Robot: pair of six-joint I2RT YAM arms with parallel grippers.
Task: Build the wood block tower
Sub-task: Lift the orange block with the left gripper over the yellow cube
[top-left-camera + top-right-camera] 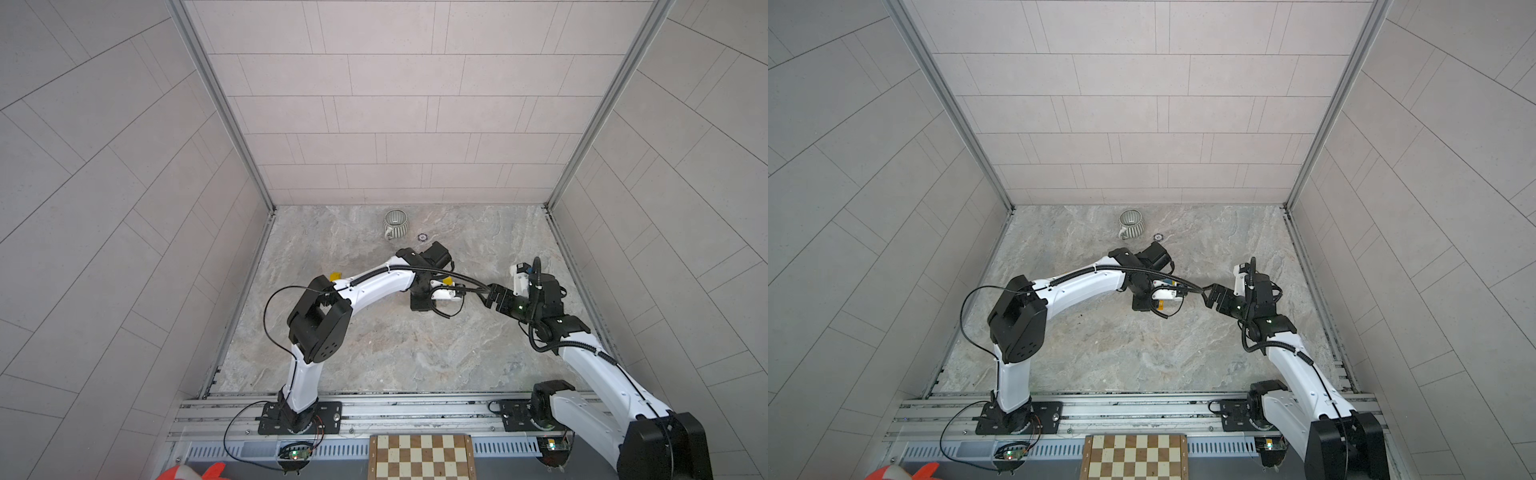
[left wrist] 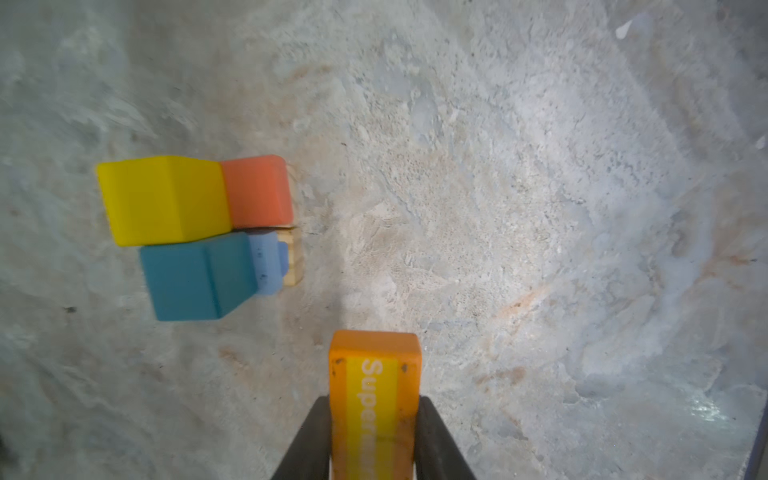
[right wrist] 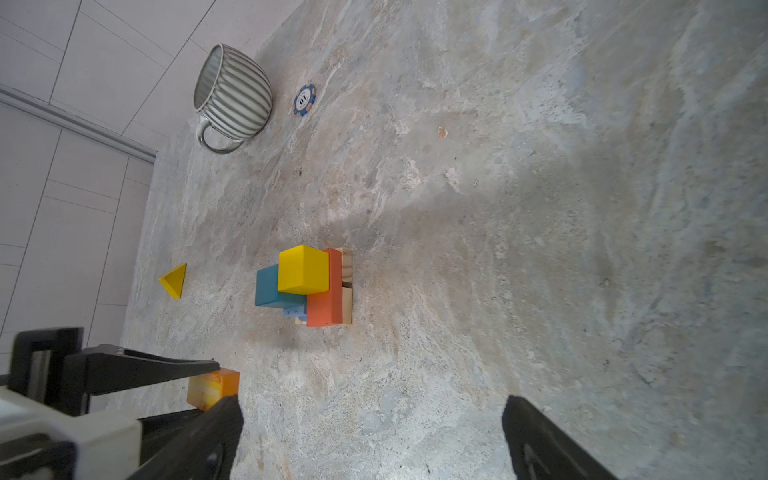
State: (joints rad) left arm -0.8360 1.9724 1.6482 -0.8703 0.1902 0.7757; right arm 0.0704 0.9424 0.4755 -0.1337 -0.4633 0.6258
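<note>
Clearest in the wrist views: left jaws clamp the orange block [image 2: 374, 374], right jaws gape empty.

Your left arm [image 1: 376, 286] bends at the elbow and reaches right toward the middle, wrist turned down. Your left gripper [image 2: 374, 411] has its jaws clamped on an orange block [image 2: 374, 365]. Your right arm [image 1: 590, 361] reaches in from the near right, and your right gripper [image 3: 370, 415] points left with its jaws spread wide, close beside the left wrist.
</note>
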